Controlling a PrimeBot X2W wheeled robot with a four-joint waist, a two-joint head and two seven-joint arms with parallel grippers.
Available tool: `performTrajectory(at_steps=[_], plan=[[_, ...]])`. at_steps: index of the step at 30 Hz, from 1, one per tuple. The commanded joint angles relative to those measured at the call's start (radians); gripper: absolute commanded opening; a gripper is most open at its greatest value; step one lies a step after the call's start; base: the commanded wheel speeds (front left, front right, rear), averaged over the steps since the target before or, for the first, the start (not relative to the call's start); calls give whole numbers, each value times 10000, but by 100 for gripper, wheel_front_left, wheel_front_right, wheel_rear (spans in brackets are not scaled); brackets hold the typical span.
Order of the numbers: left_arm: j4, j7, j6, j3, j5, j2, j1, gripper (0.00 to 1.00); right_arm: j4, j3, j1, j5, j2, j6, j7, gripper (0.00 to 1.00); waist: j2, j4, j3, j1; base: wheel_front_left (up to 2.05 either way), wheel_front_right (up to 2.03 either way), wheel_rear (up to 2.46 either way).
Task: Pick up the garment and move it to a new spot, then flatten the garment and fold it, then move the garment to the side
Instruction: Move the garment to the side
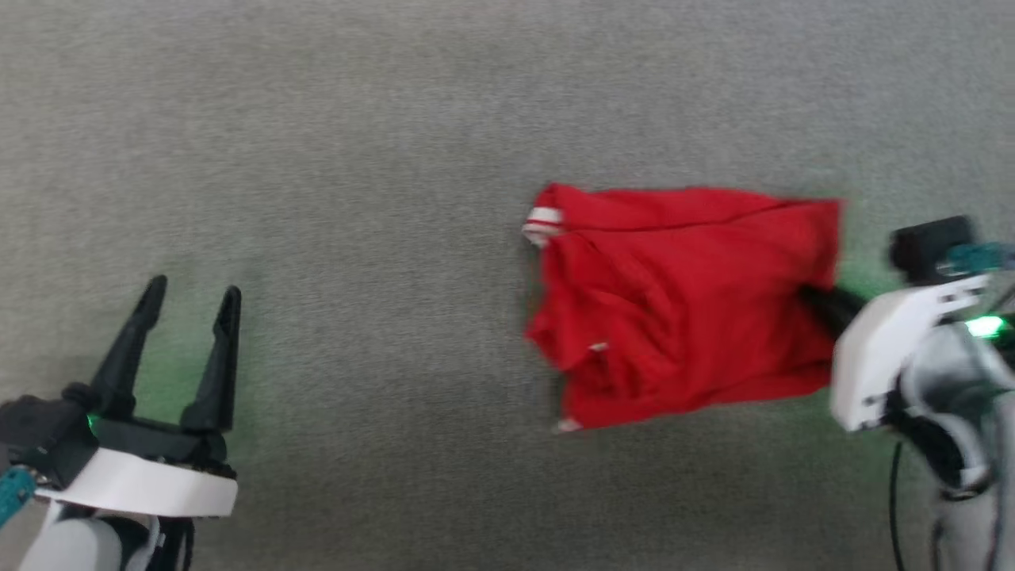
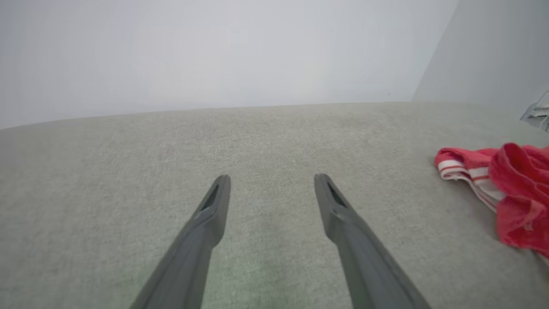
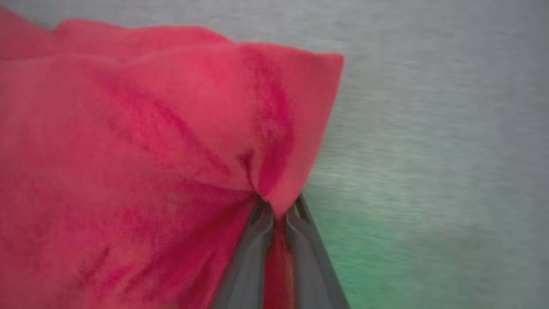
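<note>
The garment (image 1: 682,301) lies crumpled on the grey surface right of centre in the head view, red with a bit of white striped trim at its upper left corner. My right gripper (image 1: 817,301) reaches in from the right and is shut on the garment's right edge. In the right wrist view red cloth (image 3: 150,150) is pinched between the two closed fingers (image 3: 253,240). My left gripper (image 1: 194,305) hovers open at the lower left, far from the garment. The left wrist view has its spread fingers (image 2: 214,206) over bare surface and the garment (image 2: 510,193) at the right edge.
A grey fabric-like surface (image 1: 357,159) spreads all around the garment. In the left wrist view a pale wall (image 2: 214,51) rises behind the surface's far edge. Green light from the wrists tints the surface beside each gripper.
</note>
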Motion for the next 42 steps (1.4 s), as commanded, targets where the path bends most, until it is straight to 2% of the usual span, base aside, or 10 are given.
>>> performTrajectory(at_steps=[1,9,14,19,27,31,35,36,37,42], plan=[[-71,-52,25,-13,57,62,-239,100,64,-291,117,-104,-176,-79,-19,0,0,-221,138,0,0,0,0],[-718,-52,25,-893,1,1179,-1768,100,-709,-3142,94,-524,-54,-67,-471,0,0,-1149,1243,0,0,0,0],[-1149,-52,25,-1448,-90,1983,-3143,100,-235,-4920,-860,-1468,13,-67,-1049,0,0,-1483,2116,0,0,0,0],[-1574,-52,25,-1532,-275,2579,-4127,100,332,-6173,-2148,-2529,137,-67,-1981,0,0,-1584,2847,0,0,0,0],[-2019,-52,25,-1292,-310,3285,-4769,100,1584,-7148,-4070,-4301,7,-69,-2926,0,0,-1501,3600,0,0,0,0],[-1947,-52,26,-1122,-328,3338,-4708,100,2292,-7219,-4575,-4980,124,-67,-3301,0,0,-1413,3643,0,0,0,0],[-1883,-52,26,-1020,-318,3161,-4532,100,2802,-7251,-4785,-5459,133,-67,-3623,0,0,-1312,3430,0,0,0,0],[-1860,-52,26,-1014,-300,3096,-4486,100,2911,-7237,-4785,-5567,136,-67,-3700,25,0,-1286,3328,0,0,0,0],[-1831,-52,26,-1020,-280,3020,-4461,100,2968,-7203,-4778,-5612,121,-67,-3808,100,0,-1253,3216,0,0,0,0],[-1617,-52,26,-1129,-190,2633,-4200,100,3195,-6930,-4508,-5829,-30,-67,-4205,100,0,-1089,2578,0,0,0,0]])
